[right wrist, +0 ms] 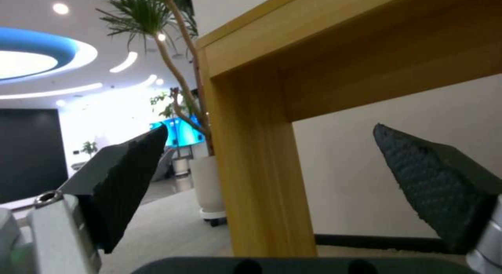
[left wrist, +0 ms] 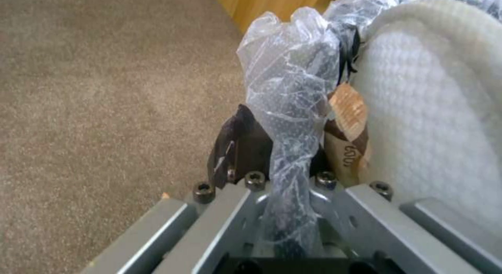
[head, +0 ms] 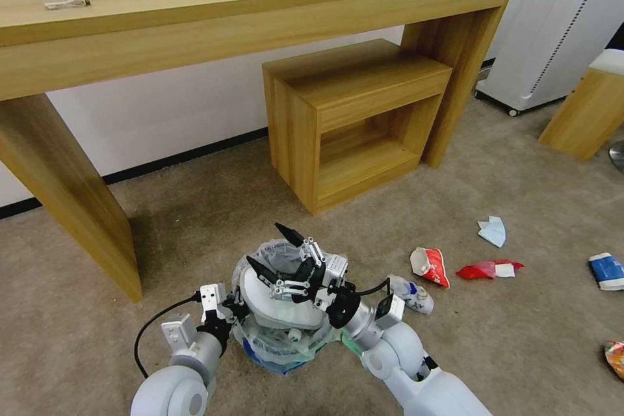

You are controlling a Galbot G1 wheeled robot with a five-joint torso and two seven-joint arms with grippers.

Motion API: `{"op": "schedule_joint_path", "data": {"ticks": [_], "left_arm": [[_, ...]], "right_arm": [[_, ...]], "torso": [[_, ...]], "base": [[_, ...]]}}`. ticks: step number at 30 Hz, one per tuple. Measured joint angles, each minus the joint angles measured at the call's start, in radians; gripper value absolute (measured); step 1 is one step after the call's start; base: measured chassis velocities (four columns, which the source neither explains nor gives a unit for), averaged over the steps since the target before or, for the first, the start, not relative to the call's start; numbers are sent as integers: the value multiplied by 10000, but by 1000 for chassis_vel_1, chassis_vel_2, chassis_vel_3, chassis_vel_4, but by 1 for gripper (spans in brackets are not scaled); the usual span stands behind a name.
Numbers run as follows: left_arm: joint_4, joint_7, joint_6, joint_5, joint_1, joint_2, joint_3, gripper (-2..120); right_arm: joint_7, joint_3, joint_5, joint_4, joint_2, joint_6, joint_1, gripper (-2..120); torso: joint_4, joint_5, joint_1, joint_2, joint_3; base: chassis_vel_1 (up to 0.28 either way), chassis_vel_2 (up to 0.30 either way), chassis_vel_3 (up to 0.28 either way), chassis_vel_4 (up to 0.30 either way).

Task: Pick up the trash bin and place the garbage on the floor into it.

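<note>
The trash bin (head: 286, 338), lined with crinkly clear plastic, hangs at 6 o'clock in the head view, above the carpet (head: 195, 221), the left gripper (left wrist: 277, 164) clamped on its bagged rim. A white slipper (head: 276, 302) lies across the bin's mouth. Just above it the right gripper (head: 276, 250) hovers with fingers spread apart, empty. At 3 o'clock litter dots the carpet: a red wrapper (head: 487, 268), a light-blue mask (head: 493, 231), a crushed bottle (head: 411, 292).
</note>
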Motion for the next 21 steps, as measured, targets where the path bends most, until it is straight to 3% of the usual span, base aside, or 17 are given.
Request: {"op": "schedule_joint_path", "data": {"ticks": [7,14,21], "left_arm": [[102,-1,-21,-130,-48,54,-109,1],[267,-19,-144,-322,-120,197,-452,1],[177,-186,-150,-448,-183,104,-653,1]], "right_arm": [[358,239,36,137,-31,-54,-128,100],[2265,1400,-400,432,-398,-452,-622,100],[3071,2294,-977,503,-555,-570,-986,100]], "torso": [[0,0,0,0,0],[0,1,0,0,0],[0,1,0,0,0]], "base": [[0,0,0,0],[0,0,0,0],[0,0,0,0]]}}
